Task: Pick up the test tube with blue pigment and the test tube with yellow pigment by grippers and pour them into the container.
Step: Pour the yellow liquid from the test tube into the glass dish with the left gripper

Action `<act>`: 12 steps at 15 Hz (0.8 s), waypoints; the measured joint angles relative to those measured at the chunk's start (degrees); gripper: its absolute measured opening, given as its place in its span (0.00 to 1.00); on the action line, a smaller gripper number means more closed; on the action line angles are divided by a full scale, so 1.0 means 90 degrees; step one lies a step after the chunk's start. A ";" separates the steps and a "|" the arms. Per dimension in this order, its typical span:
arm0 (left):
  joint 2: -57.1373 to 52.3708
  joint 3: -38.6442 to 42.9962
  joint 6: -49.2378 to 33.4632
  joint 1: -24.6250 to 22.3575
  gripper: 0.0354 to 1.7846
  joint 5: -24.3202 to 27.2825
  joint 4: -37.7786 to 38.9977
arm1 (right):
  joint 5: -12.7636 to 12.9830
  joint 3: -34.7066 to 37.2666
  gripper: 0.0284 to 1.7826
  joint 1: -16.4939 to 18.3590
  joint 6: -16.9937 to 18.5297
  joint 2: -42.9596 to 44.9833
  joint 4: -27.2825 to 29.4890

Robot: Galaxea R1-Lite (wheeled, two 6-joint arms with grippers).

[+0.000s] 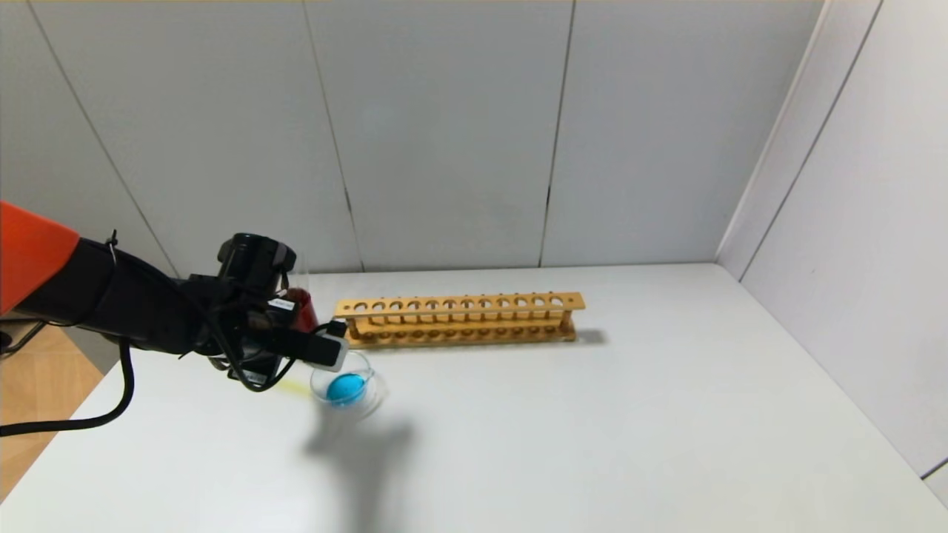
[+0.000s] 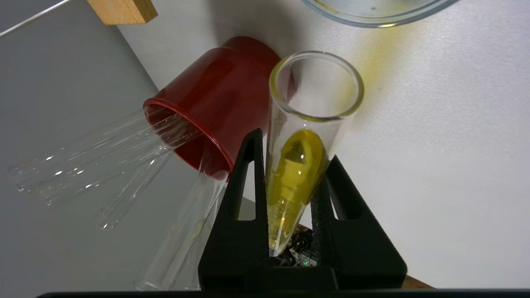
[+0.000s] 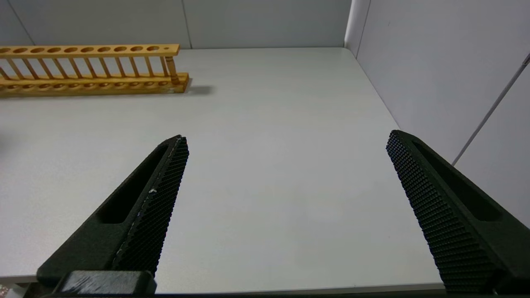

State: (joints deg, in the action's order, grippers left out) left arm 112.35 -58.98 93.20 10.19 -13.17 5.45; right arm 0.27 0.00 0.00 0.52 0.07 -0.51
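Beside the glass dish (image 1: 348,386) holding blue liquid, my left gripper (image 2: 290,149) clamped the yellow-pigment test tube (image 2: 304,145); my right gripper (image 3: 285,142) sat wide open. No legible writing showed.

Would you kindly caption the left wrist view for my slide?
Left hand grips the yellow tube, tilted toward the glass dish, beside a red cup.

Head cam: high, angled down over table (image 1: 592,414). Left wrist cam: close-up past its fingers, facing tabletop. Right wrist cam: low, facing far wall. Wooden rack (image 1: 459,320) shared with head cam.
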 joint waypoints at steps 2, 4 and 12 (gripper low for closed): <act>0.0065 0.0000 0.0079 0.0004 0.17 0.0000 0.0034 | 0.0000 0.0000 0.98 0.0000 0.0000 0.0000 0.0003; 0.0126 0.0005 0.0088 0.0003 0.17 -0.0003 0.0034 | -0.0003 0.0000 0.98 0.0000 -0.0001 0.0000 0.0003; 0.0377 -0.0077 0.0161 -0.0007 0.17 -0.0003 0.0037 | 0.0000 0.0000 0.98 0.0000 0.0000 0.0000 0.0003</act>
State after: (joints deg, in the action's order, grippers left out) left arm 115.74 -59.67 94.65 10.13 -13.19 5.78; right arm 0.27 0.00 0.00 0.52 0.07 -0.49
